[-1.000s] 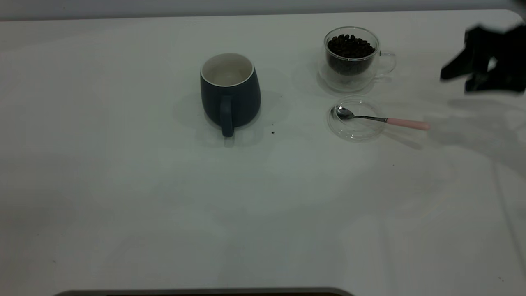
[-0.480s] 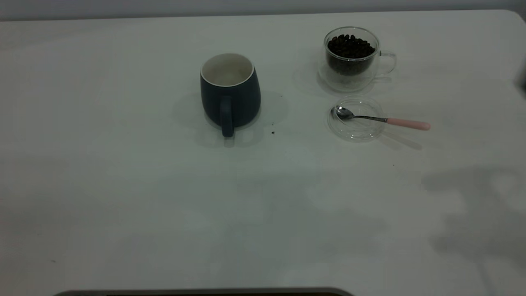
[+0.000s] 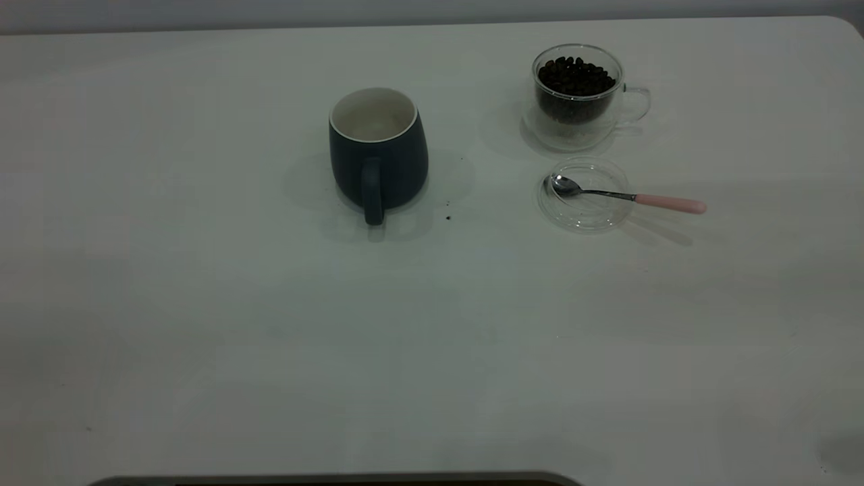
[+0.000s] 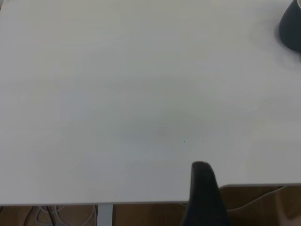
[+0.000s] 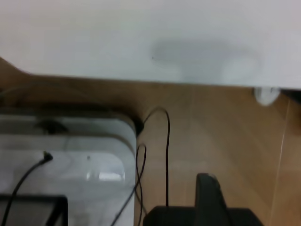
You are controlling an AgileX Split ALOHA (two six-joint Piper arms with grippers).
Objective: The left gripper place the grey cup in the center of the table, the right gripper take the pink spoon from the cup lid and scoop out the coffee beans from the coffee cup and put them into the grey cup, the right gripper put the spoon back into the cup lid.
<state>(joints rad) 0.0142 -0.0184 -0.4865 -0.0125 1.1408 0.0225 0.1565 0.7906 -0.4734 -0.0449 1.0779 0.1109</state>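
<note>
The grey cup stands upright near the middle of the table, its handle towards the near edge. At the back right is the coffee cup, filled with coffee beans. In front of it lies the cup lid. The pink spoon rests with its bowl in the lid and its handle pointing right. Neither gripper shows in the exterior view. My left gripper hangs at the table's edge, far from the grey cup. My right gripper is off the table, above a wooden floor.
A few dark specks lie on the table beside the grey cup. In the right wrist view a pale grey box and black cables sit on the floor below the table's edge.
The right gripper, at the exterior view's right edge a second ago, has left that view, and its shadow has slid towards the table's near edge. Cups, lid and spoon have not moved.
</note>
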